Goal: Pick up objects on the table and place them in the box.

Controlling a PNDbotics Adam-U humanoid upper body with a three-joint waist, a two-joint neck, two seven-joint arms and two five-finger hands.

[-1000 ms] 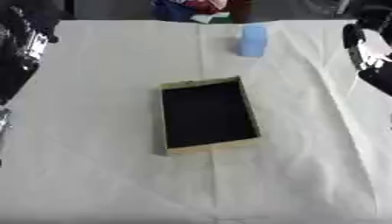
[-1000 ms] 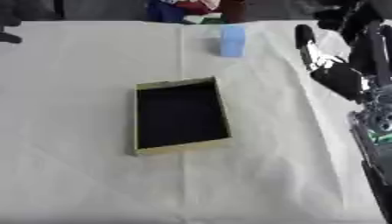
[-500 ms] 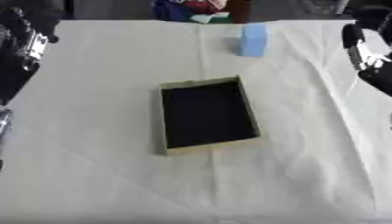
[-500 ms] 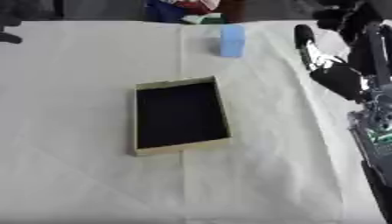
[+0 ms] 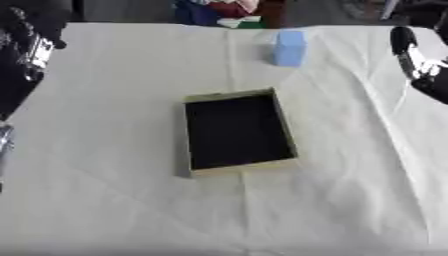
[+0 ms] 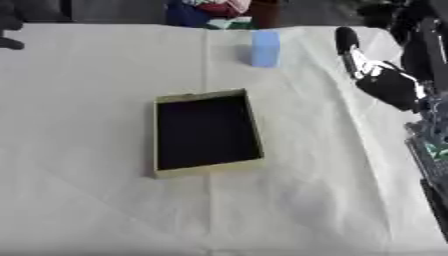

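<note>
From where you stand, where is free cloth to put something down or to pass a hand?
Bare cloth lies on every side of the box: widest near you and to its left. Between the box and the blue block there is also room. The right hand hangs over the right edge; clutter sits beyond the far edge.

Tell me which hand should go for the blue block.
The right hand, probably. The blue block stands at the table's far side, right of the box, and that hand hangs nearer to it than the left hand, at the left edge.
</note>
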